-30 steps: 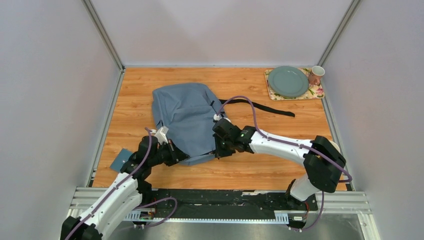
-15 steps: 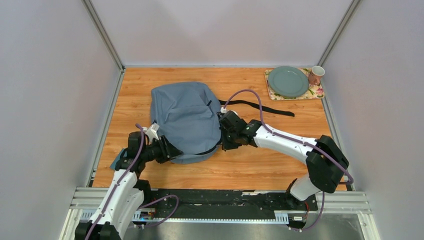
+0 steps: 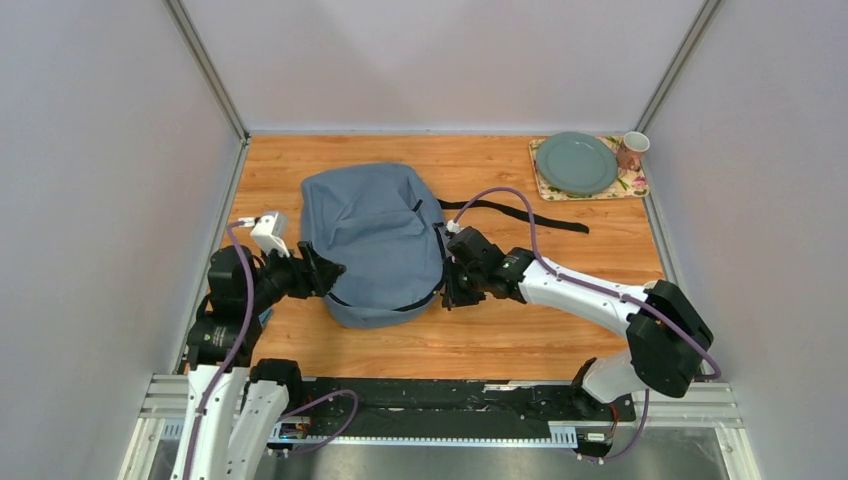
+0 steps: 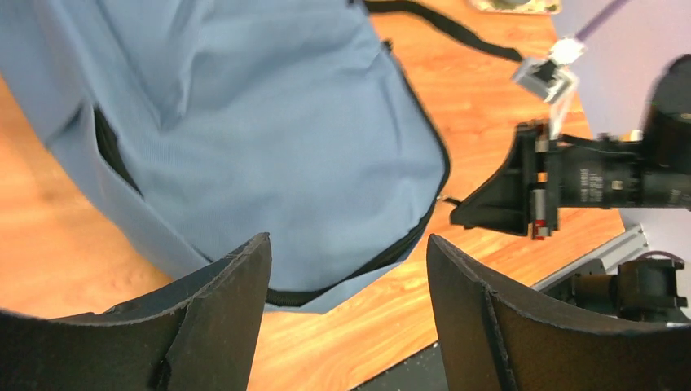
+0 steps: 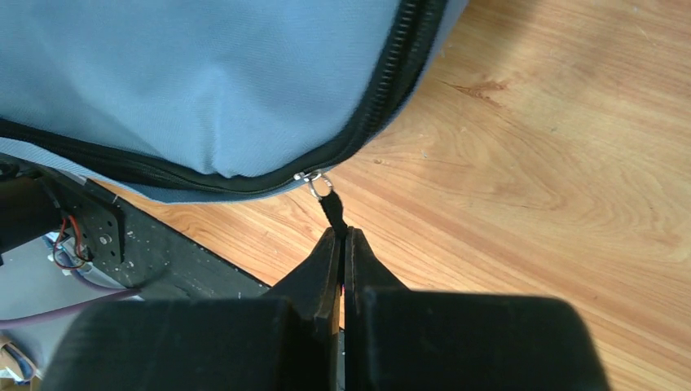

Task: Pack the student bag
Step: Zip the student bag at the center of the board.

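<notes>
Lying a little left of the middle of the counter (image 3: 560,320), the bag (image 3: 372,240) is seen flat, with a strap trailing toward the far right corner. The right end effector (image 5: 342,238) is clamped tight on the black zip pull (image 5: 333,210) at the bag's right side. The left end effector (image 4: 346,244) is spread wide and empty by the bag's left side.

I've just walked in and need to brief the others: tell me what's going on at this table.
Two robot arms are working on the student bag, which lies flat on the table. The right claw is shut on the black zip pull at the bag's near right edge. The left claw is open at the bag's left side, holding nothing. A plate and a cup sit on a placemat in the far right corner, away from both arms.
</notes>
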